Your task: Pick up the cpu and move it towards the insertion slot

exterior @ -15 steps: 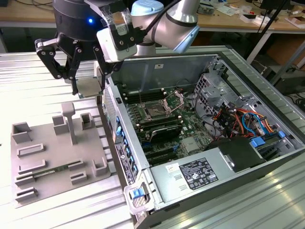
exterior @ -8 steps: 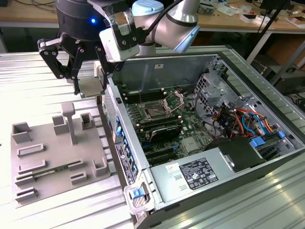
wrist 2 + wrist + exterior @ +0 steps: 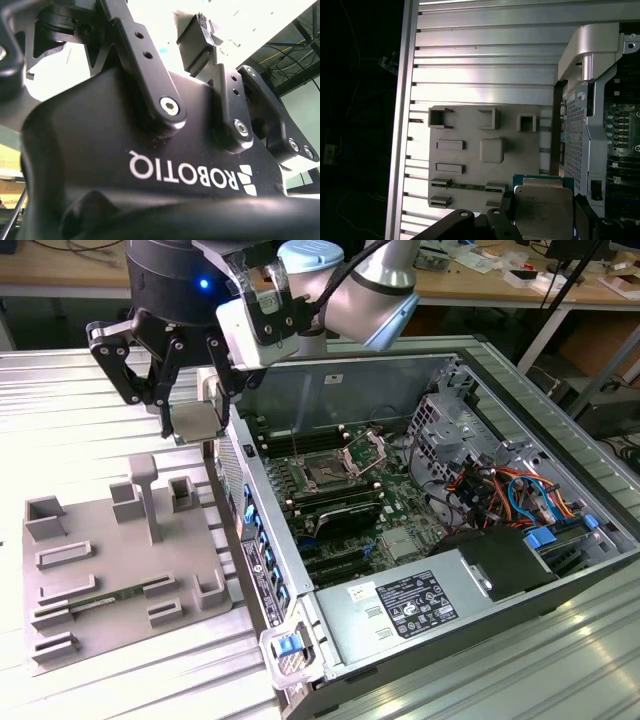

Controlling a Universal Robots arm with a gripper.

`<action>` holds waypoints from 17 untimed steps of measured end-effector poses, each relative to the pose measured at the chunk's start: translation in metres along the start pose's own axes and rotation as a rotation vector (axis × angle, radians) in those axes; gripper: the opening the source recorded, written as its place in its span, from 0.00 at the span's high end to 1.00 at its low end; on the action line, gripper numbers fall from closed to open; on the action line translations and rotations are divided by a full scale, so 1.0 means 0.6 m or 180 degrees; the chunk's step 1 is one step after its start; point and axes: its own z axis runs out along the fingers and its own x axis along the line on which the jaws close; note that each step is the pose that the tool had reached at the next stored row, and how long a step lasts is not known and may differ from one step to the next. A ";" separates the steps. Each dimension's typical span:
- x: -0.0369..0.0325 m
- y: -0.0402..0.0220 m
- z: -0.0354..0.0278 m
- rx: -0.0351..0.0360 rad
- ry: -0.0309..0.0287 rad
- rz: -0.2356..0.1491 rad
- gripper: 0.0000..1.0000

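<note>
Gripper (image 3: 542, 220) fingers pinch the cpu (image 3: 543, 207) by its edges, metal top facing the first wrist camera. Exterior view: arm reaches in from above, gripper (image 3: 195, 420) pointing down, holding the cpu (image 3: 193, 422) above the grey fixture tray (image 3: 110, 570), just beside the open computer case (image 3: 480, 370). Insertion slot (image 3: 325, 475) sits on the motherboard inside, well apart.

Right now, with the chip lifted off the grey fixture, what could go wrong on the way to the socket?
1. The claw holds the cpu only by its edges, so it might slip or tilt.
2. The case wall stands between the chip and the insertion slot; a low path might clip it.
3. The socket's raised frame and lever could catch a misaligned chip.
</note>
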 end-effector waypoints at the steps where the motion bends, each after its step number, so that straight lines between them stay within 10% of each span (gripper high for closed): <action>1: -0.001 0.000 0.000 0.0000 0.0000 0.0000 0.45; 17: -0.024 -0.002 0.000 0.0000 0.0000 0.0000 0.45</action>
